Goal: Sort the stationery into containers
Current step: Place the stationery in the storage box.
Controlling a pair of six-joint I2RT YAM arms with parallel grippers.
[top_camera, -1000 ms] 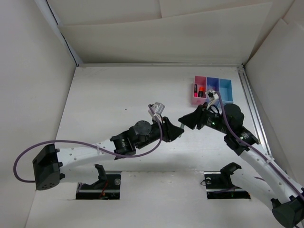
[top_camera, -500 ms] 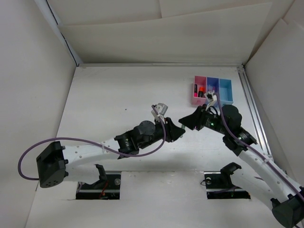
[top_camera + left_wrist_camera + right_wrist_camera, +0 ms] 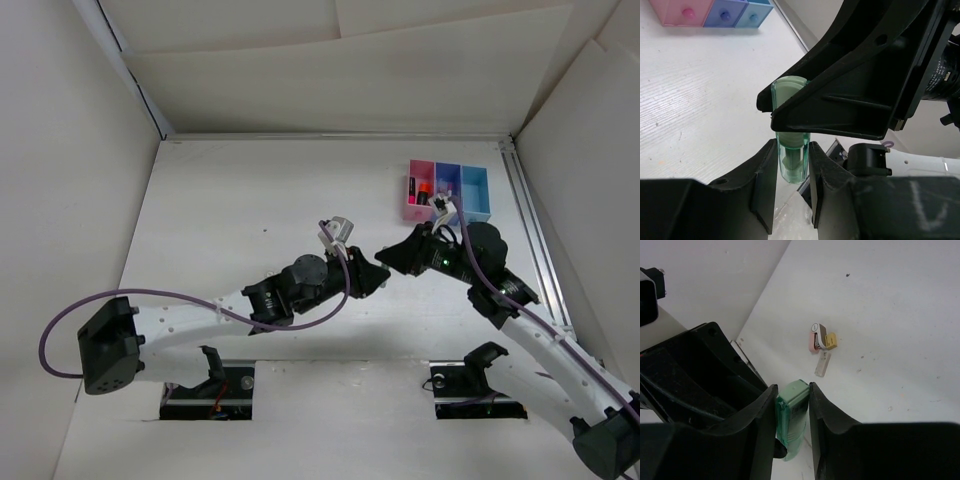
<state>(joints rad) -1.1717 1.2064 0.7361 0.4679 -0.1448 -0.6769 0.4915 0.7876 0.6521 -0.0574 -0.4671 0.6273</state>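
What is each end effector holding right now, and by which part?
Both grip the same green highlighter: the left end effector pinches one end between its fingers, and the right end effector pinches the opposite end.

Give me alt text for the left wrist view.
A green highlighter stands upright between the left tool's fingers, the right tool crossing its top. Pink, blue and light-blue bins sit on the table, top left.

Left gripper (image 3: 380,273) and right gripper (image 3: 383,252) meet tip-to-tip.
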